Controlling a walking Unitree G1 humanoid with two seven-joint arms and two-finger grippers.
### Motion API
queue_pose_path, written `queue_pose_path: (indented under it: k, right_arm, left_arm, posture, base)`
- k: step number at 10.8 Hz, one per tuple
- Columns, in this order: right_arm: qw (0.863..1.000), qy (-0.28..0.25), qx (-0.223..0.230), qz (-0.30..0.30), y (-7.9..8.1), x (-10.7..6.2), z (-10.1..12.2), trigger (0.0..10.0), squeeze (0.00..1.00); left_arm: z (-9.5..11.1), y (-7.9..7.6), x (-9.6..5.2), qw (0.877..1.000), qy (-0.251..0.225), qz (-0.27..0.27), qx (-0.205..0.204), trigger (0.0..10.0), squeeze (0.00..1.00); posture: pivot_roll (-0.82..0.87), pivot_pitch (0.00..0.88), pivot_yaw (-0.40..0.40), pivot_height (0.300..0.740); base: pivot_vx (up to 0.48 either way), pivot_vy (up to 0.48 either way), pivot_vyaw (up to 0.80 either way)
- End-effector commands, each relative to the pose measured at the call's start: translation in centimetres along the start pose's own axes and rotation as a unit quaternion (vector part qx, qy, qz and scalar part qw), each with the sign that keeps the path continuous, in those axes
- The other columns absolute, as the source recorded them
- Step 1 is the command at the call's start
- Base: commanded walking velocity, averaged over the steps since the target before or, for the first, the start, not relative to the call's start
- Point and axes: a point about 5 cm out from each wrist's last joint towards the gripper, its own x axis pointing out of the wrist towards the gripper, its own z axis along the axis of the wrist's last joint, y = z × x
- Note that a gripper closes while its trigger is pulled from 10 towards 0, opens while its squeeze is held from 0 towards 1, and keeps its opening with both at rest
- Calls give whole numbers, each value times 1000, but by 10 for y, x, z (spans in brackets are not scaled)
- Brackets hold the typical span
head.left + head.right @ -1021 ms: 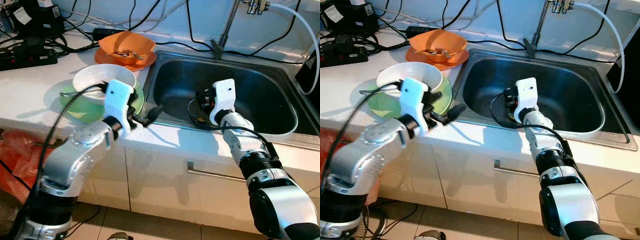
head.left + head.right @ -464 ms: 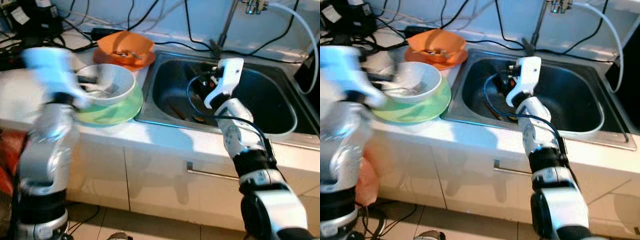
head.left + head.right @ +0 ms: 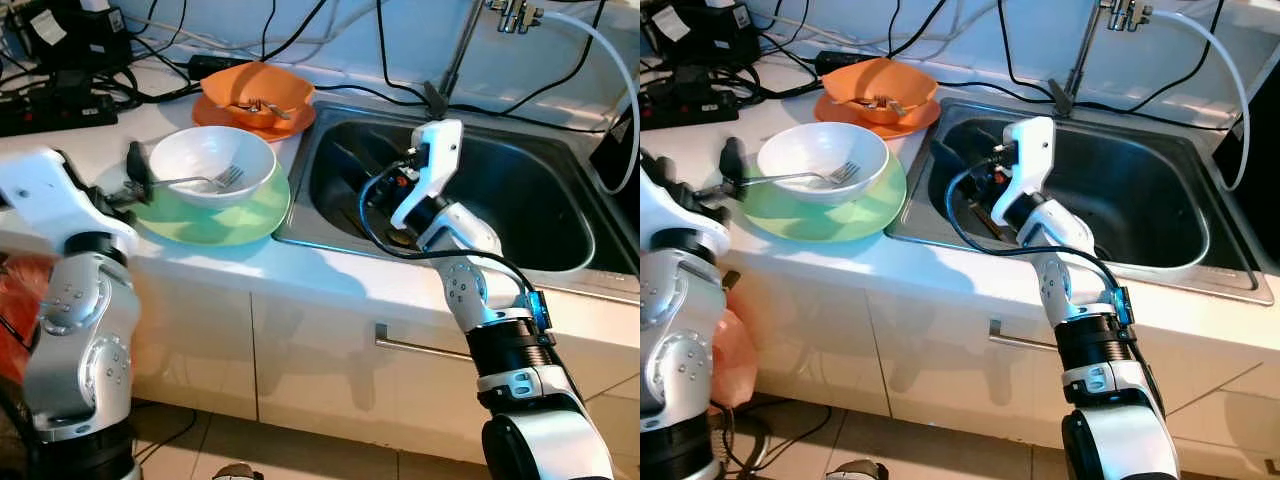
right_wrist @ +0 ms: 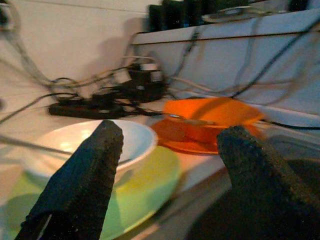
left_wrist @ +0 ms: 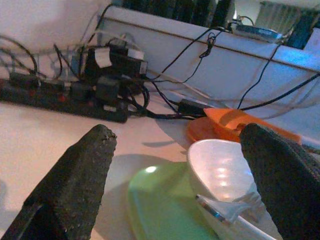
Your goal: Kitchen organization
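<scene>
Nearest to us, our left gripper [image 5: 175,185] stands at the near-left edge of the surface [image 3: 60,150], its fingers [image 5: 75,185] spread wide and empty, and we judge it is held low and level there so that the dishes fall straight between the two pads. Just ahead of those fingers lies the green plate [image 3: 215,205], and on it sits the white bowl [image 3: 210,165] with a fork [image 3: 205,180] resting inside, tines toward the sink and handle reaching back over the rim toward our left fingers; that stack seems to be what we are meant to tidy. Our right gripper [image 4: 165,175] is raised above the left end of the sink [image 3: 560,255], its fingers [image 4: 80,175] likewise parted with nothing between them, and turned away from the basin toward the same plate and bowl, which makes us think it is lined up to help with the stack from the sink side. Below that wrist, some dark scraps [image 3: 400,238] lie on the sink floor; we cannot tell what they are. Beyond both pairs of fingers stands the orange bowl [image 3: 255,88] on its orange plate [image 3: 215,112], holding what looks like cutlery, near the sink's far corner. Farthest off, power strips and cables [image 3: 60,105] crowd the wall.
</scene>
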Motion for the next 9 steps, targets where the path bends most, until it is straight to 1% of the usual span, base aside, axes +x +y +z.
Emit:
queue_pose_path:
  k: [1,2,3,4,5,6,7,8,9]
  right_arm:
    - [998,6,7,55,13,-2,6,10000,0]
    - [998,10,10,69,17,-3,7,10000,0]
    - [993,27,17,116,27,-9,8,10000,0]
    - [983,61,24,173,38,-21,4,10000,0]
    - [981,70,28,178,38,-26,4,10000,0]
    - [980,82,22,181,38,-31,3,10000,0]
    - [979,86,24,183,39,-33,3,10000,0]
    - [978,90,27,186,41,-34,4,10000,0]
    - [977,91,28,188,41,-35,4,10000,0]
  left_arm:
    - [-14,-11,2,997,46,-13,-64,10000,0]
    - [-17,-13,1,995,56,-16,-81,10000,0]
    - [-19,-21,3,993,62,-32,-98,10000,0]
    - [-22,-29,6,990,73,-48,-112,10000,0]
    - [-24,-29,8,987,81,-42,-133,10000,0]
    - [-24,-28,10,986,76,-35,-146,8510,0]
    - [-23,-27,11,986,73,-34,-147,3294,0]
    - [-21,-27,13,985,68,-32,-154,0,0]
    - [-20,-26,14,984,64,-27,-162,0,0]
  posture:
    - [176,51,-76,740]
    - [171,52,-74,740]
    - [171,52,-74,740]
    - [163,53,-70,740]
    - [159,53,-69,740]
    - [157,52,-63,740]
    - [157,52,-63,740]
    - [159,51,-62,740]
    - [160,50,-59,740]
  base:
    - [0,0,0]
    - [0,0,0]
    - [0,0,0]
    - [0,0,0]
    - [0,0,0]
    - [0,0,0]
    - [0,0,0]
    - [0,0,0]
    - [0,0,0]
